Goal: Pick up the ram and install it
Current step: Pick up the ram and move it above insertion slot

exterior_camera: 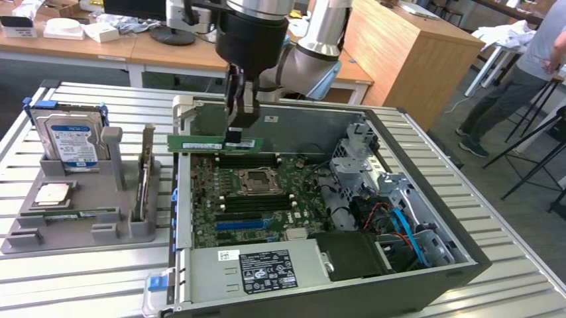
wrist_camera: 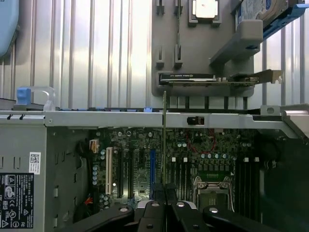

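- Slatted metal table point(exterior_camera: 79, 99) carries an open computer case point(exterior_camera: 425, 165), with wooden desks behind it and a person point(exterior_camera: 521, 79) standing toward two o'clock in the exterior view.
- the ram point(exterior_camera: 205, 142) is a green stick held level and on edge over the far part of the motherboard point(exterior_camera: 265, 212), toward twelve o'clock from the processor socket point(exterior_camera: 256, 179) and near the case's back wall.
- In the wrist view the ram point(wrist_camera: 164, 140) shows edge-on as a thin line running over the board.
- the gripper point(exterior_camera: 238, 136) is clenched on the ram, pinching it nearer its three o'clock end in the exterior view; the black fingers meet on the stick in the wrist view point(wrist_camera: 164, 205).
- A power supply point(exterior_camera: 265, 268) with a dark label lies at six o'clock of the motherboard.
- At nine o'clock of the case, just beside it, sits a grey holder tray point(exterior_camera: 79, 228).
- A blue-labelled hard drive point(exterior_camera: 73, 142) stands upright at the tray's far end, a square silver chip point(exterior_camera: 53, 194) lies flat nearer the front, and an expansion card point(exterior_camera: 144, 175) stands on edge on the side nearest the case.
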You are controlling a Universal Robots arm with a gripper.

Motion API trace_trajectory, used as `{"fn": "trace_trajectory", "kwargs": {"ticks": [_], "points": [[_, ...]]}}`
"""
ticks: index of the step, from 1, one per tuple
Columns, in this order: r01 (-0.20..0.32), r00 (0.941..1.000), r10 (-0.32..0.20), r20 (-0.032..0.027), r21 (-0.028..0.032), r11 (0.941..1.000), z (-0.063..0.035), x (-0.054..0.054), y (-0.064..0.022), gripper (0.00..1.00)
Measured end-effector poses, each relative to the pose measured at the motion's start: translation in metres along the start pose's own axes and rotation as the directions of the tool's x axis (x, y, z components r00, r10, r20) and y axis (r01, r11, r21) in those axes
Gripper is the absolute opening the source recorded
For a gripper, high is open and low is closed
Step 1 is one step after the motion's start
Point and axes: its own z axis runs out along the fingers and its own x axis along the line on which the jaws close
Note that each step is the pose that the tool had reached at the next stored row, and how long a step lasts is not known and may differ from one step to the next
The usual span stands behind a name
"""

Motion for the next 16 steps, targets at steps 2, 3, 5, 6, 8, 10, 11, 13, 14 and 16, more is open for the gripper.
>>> {"fn": "trace_trajectory", "kwargs": {"ticks": [2, 3, 5, 6, 8, 10, 11, 13, 14, 16], "points": [[0.0, 1.0, 0.0, 0.0, 0.0001, 1.0, -0.0001, 0.0, -0.0037, 0.11], [0.0, 1.0, 0.0, -0.0001, 0.0, 1.0, -0.0002, 0.0, -0.0055, 0.11], [0.0, 1.0, 0.0, 0.0, 0.0, 1.0, -0.0003, 0.0, -0.0092, 0.11], [0.0, 1.0, 0.0, 0.0, 0.0, 1.0, -0.0004, 0.0, -0.0111, 0.11], [0.0, 1.0, 0.0, 0.0, 0.0, 1.0, -0.0006, 0.0, -0.015, 0.11], [0.0, 1.0, 0.0, 0.0, 0.0, 1.0, -0.0007, 0.0, -0.0188, 0.11], [0.0, 1.0, 0.0, 0.0, 0.0, 1.0, -0.0007, 0.0, -0.0205, 0.11], [0.0, 1.0, 0.0, -0.0001, -0.0001, 1.0, -0.0009, 0.0, -0.0243, 0.11], [0.0, 1.0, 0.0, -0.0001, 0.0, 1.0, -0.001, 0.0, -0.0261, 0.11], [0.0, 1.0, 0.0, 0.0, 0.0, 1.0, -0.0011, 0.0, -0.0297, 0.11]]}}
